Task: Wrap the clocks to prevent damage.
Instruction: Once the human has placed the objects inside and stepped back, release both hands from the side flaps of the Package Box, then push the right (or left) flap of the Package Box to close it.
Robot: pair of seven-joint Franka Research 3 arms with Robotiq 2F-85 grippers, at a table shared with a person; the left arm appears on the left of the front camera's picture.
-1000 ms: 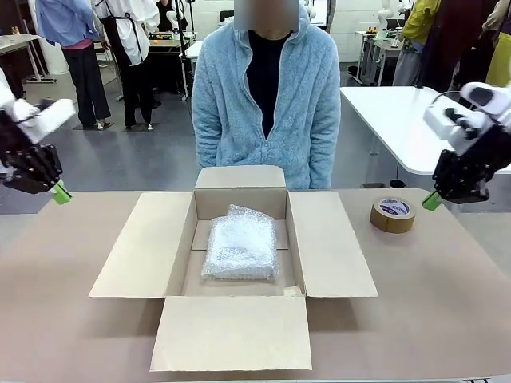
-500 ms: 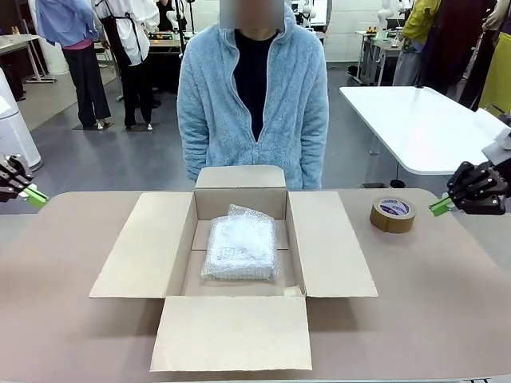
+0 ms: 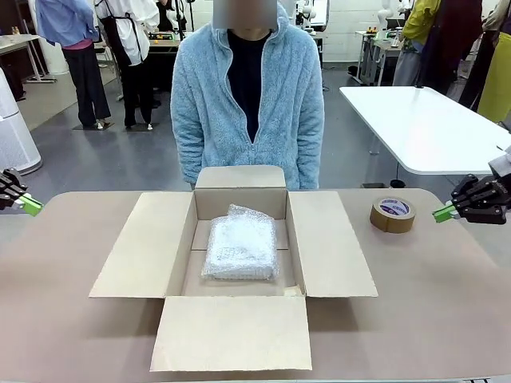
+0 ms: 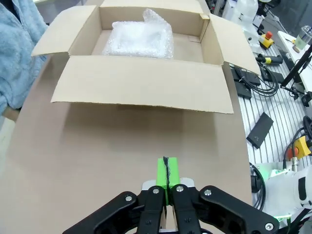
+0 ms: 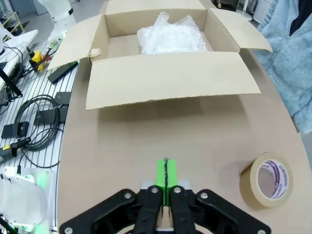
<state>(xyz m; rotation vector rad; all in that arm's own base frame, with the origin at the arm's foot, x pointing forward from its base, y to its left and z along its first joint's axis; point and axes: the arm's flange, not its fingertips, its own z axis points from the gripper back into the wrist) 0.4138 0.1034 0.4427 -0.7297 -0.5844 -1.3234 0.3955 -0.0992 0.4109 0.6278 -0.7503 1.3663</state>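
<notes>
whitish clocks (image 3: 241,246) far from right claw (image 3: 439,213)

Showed a glossy grey floor (image 3: 144,159) beyond the tan tabletop (image 3: 447,303), a white table (image 3: 415,120) to the right, another desk (image 3: 382,46) farther back. Looked evenly and brightly lit.

Box (image 3: 331,243) at ctr of worktop (image 3: 431,311). Clocks (image 3: 241,246) in box, on its floor. Tape roll (image 3: 393,214) right of box; person (image 3: 247,96) behind box. Left tool (image 3: 30,205) well left of box, right tool (image 3: 444,212) well right.
</notes>
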